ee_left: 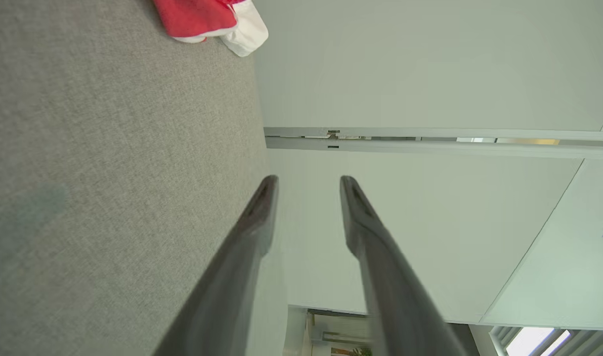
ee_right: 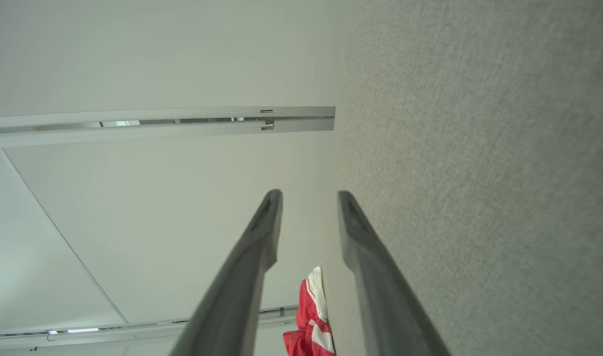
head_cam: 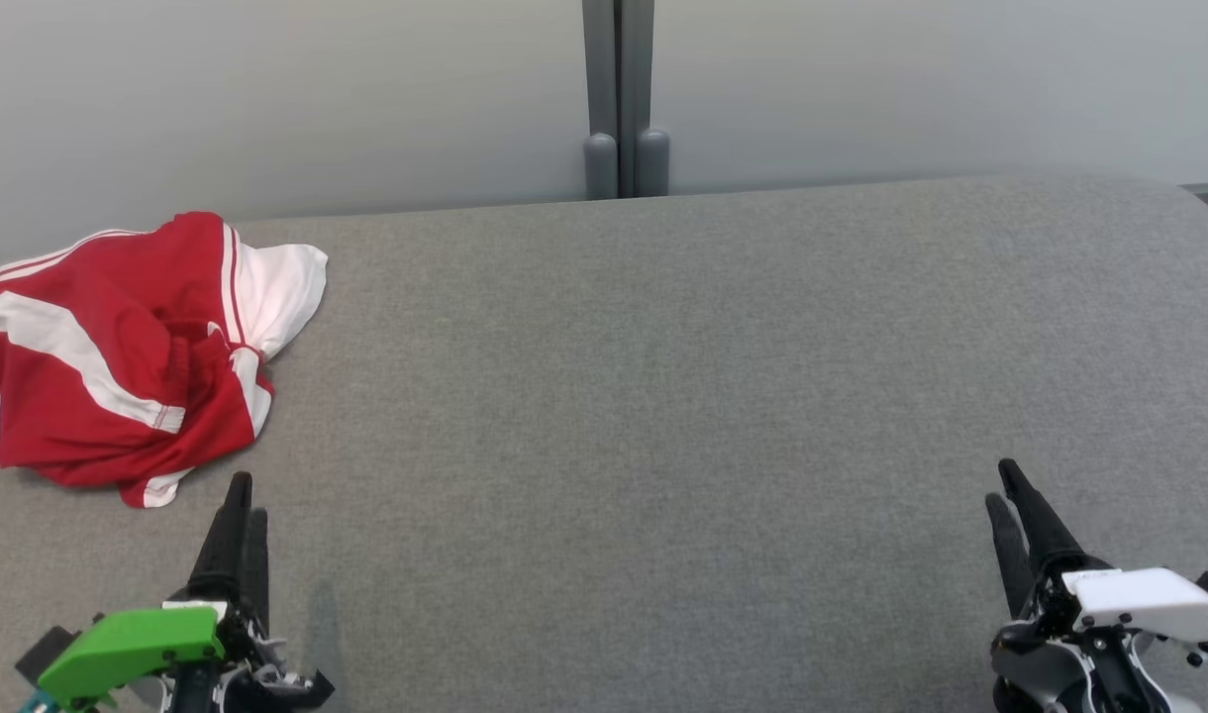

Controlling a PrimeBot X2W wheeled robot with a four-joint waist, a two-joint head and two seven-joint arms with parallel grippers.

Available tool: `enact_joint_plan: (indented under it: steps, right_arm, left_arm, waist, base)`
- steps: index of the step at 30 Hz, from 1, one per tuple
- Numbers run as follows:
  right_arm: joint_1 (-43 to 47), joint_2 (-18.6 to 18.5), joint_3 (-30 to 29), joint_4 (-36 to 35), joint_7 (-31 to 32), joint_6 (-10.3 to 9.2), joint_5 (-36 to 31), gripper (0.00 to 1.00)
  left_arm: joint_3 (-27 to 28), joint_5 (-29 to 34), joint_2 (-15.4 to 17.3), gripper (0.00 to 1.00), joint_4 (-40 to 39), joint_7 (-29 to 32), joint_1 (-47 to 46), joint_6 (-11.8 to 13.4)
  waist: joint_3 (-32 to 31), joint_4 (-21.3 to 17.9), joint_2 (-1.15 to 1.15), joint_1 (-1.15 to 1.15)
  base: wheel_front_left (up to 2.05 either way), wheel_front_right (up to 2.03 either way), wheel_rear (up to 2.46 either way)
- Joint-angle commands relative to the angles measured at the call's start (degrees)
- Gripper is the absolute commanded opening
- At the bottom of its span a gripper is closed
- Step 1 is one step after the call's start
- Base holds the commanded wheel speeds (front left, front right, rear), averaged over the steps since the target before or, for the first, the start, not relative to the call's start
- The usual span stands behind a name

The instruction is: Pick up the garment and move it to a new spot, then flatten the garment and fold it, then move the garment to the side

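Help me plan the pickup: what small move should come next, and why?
Probably reach the left gripper forward-left to the garment: it lies crumpled just beyond that open, empty gripper, while the right gripper sits far across the surface.

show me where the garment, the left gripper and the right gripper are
garment (head_cam: 158, 327), head view, on the red cloth near the middle of the crumpled heap
left gripper (head_cam: 248, 498), head view, midway between its fingertips
right gripper (head_cam: 1001, 483), head view, midway between its fingertips
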Motion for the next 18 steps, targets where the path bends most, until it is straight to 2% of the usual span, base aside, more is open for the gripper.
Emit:
enact_joint_plan:
  steps: [1, 9, 18]
  right_arm:
    - [0.3, 0.1, 0.1, 0.3, -0.1, -0.01, 0.0, 1.0]
    - [1.2, 0.0, 1.2, -0.2, -2.3, -0.01, -1.5, 1.0]
    - [1.5, -0.1, 0.4, -0.7, -4.7, -0.01, -7.1, 1.0]
  left_arm:
    - [-0.1, 0.0, -0.1, 1.0, 0.3, -0.1, 0.3, 0.0]
    - [-2.5, 1.1, 0.0, 1.0, -0.5, -2.3, 1.1, -0.2]
    - [-4.1, 5.2, 0.1, 1.0, -1.8, -4.7, 1.3, -0.4]
  waist:
    - [0.0, 0.0, 0.0, 0.0]
    - [-0.1, 0.0, 0.0, 0.0]
    - [-0.1, 0.0, 0.0, 0.0]
  base:
    - [0.0, 0.0, 0.0]
    - [0.0, 0.0, 0.0]
    - [0.0, 0.0, 0.0]
